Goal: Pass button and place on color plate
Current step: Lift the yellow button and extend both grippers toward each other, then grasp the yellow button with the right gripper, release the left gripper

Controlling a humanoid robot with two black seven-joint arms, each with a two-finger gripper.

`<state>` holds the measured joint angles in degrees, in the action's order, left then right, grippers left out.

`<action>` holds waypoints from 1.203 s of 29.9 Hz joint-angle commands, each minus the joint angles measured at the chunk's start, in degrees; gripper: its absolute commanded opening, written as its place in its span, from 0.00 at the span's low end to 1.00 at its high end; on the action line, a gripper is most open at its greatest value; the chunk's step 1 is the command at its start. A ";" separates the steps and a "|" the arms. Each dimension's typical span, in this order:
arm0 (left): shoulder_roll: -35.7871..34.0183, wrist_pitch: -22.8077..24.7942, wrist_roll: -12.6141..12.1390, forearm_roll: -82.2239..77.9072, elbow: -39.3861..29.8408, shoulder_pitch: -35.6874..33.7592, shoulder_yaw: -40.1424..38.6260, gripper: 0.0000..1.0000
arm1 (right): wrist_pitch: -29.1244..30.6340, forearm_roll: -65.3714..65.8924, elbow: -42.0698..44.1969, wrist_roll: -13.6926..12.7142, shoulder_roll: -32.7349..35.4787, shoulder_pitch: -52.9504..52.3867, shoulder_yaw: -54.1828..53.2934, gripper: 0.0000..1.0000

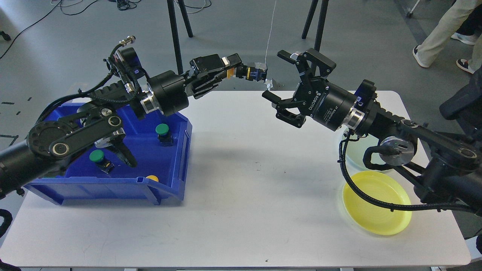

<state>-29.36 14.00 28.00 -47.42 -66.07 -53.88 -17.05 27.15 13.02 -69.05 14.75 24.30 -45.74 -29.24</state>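
My left gripper [241,71] is shut on a yellow button [253,72] and holds it out over the table's far edge, high above the surface. My right gripper [280,77] is open, its fingers spread, just right of the button and apart from it. The yellow plate [376,203] lies at the right front of the table. The pale green plate [357,158] lies behind it, mostly hidden by my right arm. The blue bin [113,184] at the left holds three green buttons [162,130] and a yellow one [152,178].
The white table [241,210] stretches between bin and plates. Black stand legs [175,22] rise behind the table. A person's legs [444,26] show at the top right. A white cable [269,41] hangs behind the grippers.
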 commanded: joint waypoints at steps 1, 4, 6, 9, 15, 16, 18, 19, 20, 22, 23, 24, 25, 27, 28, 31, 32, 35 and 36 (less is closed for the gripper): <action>0.00 -0.02 0.00 -0.04 -0.12 0.00 0.00 0.07 | -0.87 -0.19 2.08 0.01 -2.85 -1.19 0.77 0.98; 0.00 0.07 0.00 -0.04 -0.12 0.00 0.27 0.07 | -1.14 -0.10 2.87 0.01 -4.43 -1.55 0.86 0.96; 0.00 -0.02 0.00 -0.04 -0.12 0.09 0.27 0.07 | -2.28 -0.10 2.96 0.01 -4.96 -1.55 0.77 0.88; 0.00 0.07 0.00 -0.12 -0.12 0.09 0.27 0.07 | -3.16 -0.19 3.05 0.01 -4.96 -1.55 0.86 0.62; 0.00 -0.02 0.00 -0.04 -0.12 0.09 0.27 0.07 | -5.61 0.07 3.05 -0.43 -4.88 -1.46 0.77 0.03; 0.00 -0.02 0.00 -0.04 -0.12 0.09 0.27 0.07 | -6.23 -0.01 2.87 -0.51 -4.79 -1.46 0.85 0.00; 0.00 -0.02 0.00 -0.04 -0.12 0.00 0.27 0.08 | -6.67 -0.10 2.70 -0.60 -4.61 -1.46 0.86 0.00; 0.00 -0.02 0.00 -0.04 -0.12 0.00 0.27 0.09 | -7.02 -0.10 2.61 -0.69 -4.61 -1.46 0.77 0.00; 0.00 -0.02 0.00 -0.04 -0.12 0.00 0.27 0.10 | -7.03 -0.19 2.61 -0.69 -4.61 -1.46 0.77 0.00; 0.00 -0.11 0.00 -0.04 -0.20 0.09 0.35 0.13 | -7.12 -0.19 2.61 -0.78 -4.53 -1.46 0.77 0.00; 0.00 -0.11 0.00 -0.04 -0.20 0.09 0.35 0.14 | -7.12 -0.19 2.52 -0.78 -4.53 -1.46 0.77 0.00; 0.00 -0.11 0.00 -0.04 -0.29 0.09 0.35 0.15 | -7.20 -0.19 2.52 -0.78 -4.53 -1.46 0.77 0.00; 0.00 -0.11 0.00 -0.04 -0.29 0.09 0.35 0.15 | -7.20 -0.19 2.43 -0.78 -4.53 -1.46 0.77 0.00; 0.00 -0.20 0.00 -0.04 -0.29 0.09 0.35 0.15 | -7.20 -0.19 2.52 -0.78 -4.61 -1.46 0.77 0.00; 0.00 -0.20 0.00 -0.04 -0.29 0.09 0.35 0.13 | -7.20 -0.19 2.52 -0.78 -4.53 -1.46 0.77 0.00; -0.17 -0.20 0.00 -0.04 -0.38 0.09 0.35 0.07 | -7.20 -0.28 2.43 -0.78 -4.44 -1.46 0.77 0.00; -0.17 -0.20 0.00 -0.04 -0.38 0.09 0.35 0.06 | -7.20 -0.28 2.43 -0.78 -4.44 -1.46 0.68 0.00; -0.17 -0.20 0.00 -0.04 -0.38 0.09 0.35 0.06 | -7.20 -0.37 2.43 -0.78 -4.35 -1.46 0.59 0.00; -0.09 -0.20 0.00 -0.04 -0.38 0.18 0.35 0.05 | -7.20 -0.37 2.43 -0.78 -4.44 -1.46 0.59 0.00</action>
<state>-29.49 13.80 28.00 -47.45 -66.47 -53.80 -16.70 19.95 12.72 -66.65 13.97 19.87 -47.19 -28.54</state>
